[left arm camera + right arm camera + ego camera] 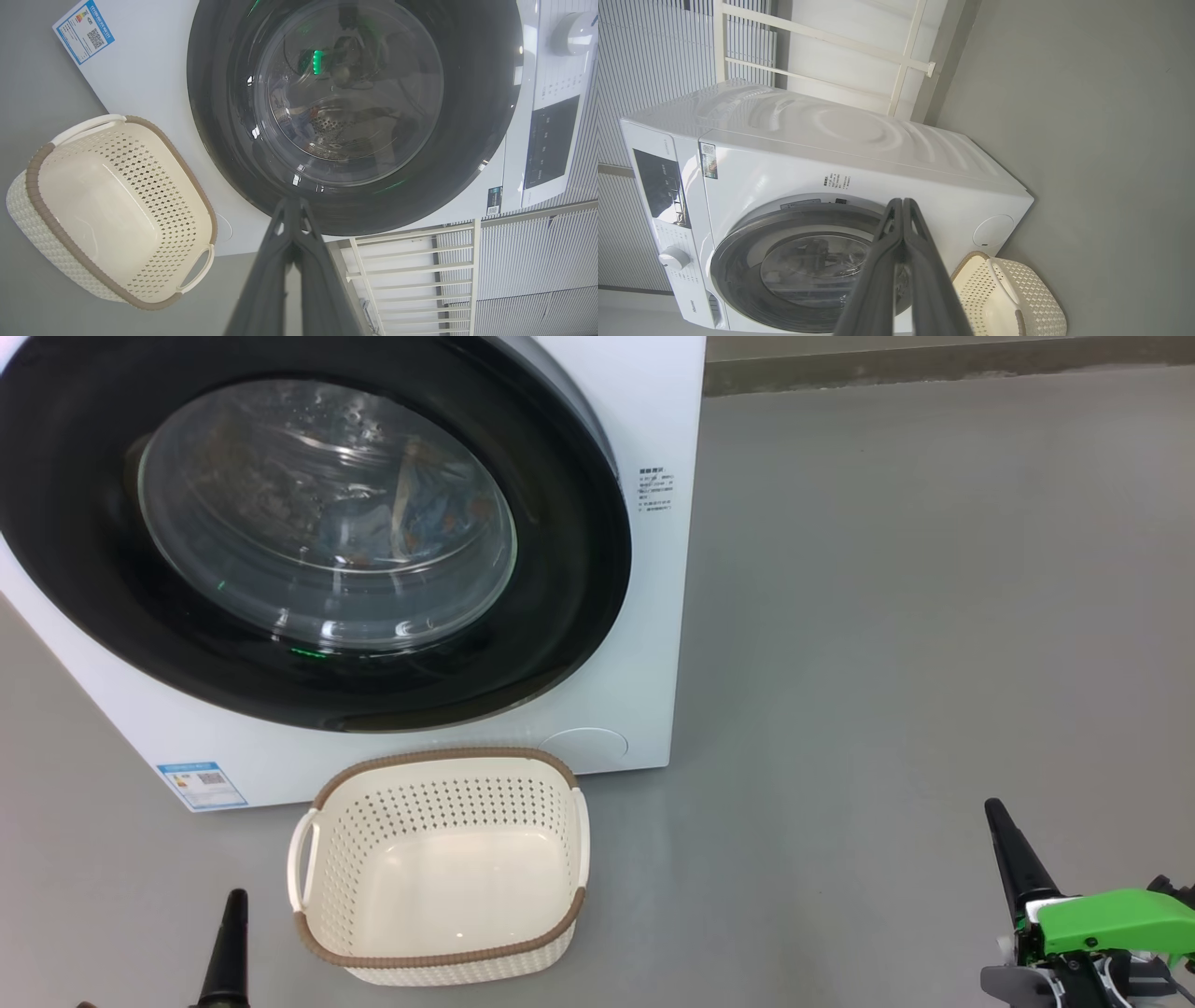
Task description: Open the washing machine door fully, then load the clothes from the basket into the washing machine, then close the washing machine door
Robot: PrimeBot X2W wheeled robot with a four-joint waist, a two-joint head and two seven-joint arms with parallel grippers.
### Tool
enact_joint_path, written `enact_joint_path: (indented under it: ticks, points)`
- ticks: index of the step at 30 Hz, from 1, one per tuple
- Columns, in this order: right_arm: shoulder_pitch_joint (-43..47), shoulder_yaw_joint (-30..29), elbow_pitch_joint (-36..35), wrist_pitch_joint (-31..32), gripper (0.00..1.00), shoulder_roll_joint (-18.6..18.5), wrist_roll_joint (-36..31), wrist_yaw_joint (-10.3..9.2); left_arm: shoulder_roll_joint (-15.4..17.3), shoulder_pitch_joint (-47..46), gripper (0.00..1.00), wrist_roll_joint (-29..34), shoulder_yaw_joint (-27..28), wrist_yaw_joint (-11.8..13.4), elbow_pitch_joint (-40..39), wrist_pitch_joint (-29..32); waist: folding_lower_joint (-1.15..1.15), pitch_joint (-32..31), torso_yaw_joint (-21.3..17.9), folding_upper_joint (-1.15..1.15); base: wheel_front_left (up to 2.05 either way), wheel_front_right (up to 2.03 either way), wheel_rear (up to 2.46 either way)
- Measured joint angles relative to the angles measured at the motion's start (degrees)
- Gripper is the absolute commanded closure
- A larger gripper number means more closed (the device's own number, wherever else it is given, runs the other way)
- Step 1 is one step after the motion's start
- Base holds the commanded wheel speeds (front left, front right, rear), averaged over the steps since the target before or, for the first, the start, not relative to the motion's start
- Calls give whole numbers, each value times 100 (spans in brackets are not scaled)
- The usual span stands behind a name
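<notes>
Left pincer (235, 905) and right pincer (997, 817): fully closed, empty. Washing machine door (569, 579) sits shut over the clothes (425, 518); basket (448, 754) stands bare on the floor (934, 616) before it. Hazard: an incomplete latch would let the door swing open.

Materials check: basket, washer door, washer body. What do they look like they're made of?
basket: moulded plastic, matt cream, going by the punched hole grid; brown woven-look rim, probably plastic too.
washing machine door: glossy black ring, plastic or glass-faced, unclear; clear bowl window with sharp reflections, likely glass.
washing machine: smooth white panels, probably painted sheet metal.
</notes>
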Motion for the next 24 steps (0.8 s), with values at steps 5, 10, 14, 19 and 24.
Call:
enact_joint_path:
  ticks: [5,10,14,19,24]
  points:
    - [0,-65,-38,79,100,16,288,-1,-16,-23,100,-323,-8,0,-49,71,0,-3,12,0,0,0,0]
    - [-1,-107,-86,138,100,47,567,-1,-29,-85,100,-642,-16,0,-97,145,0,-6,24,0,0,0,0]
    - [-1,-147,-126,199,100,70,734,-1,-36,-85,100,-896,-23,0,-118,204,0,-9,34,0,0,0,0]
    - [-2,-219,-168,290,100,112,1017,-1,-41,-110,100,-1200,-34,0,-163,304,0,-12,46,0,0,0,0]
    - [-2,-256,-214,357,100,131,1239,-1,-55,-126,100,-1425,-43,0,-194,353,0,-14,53,0,0,0,0]
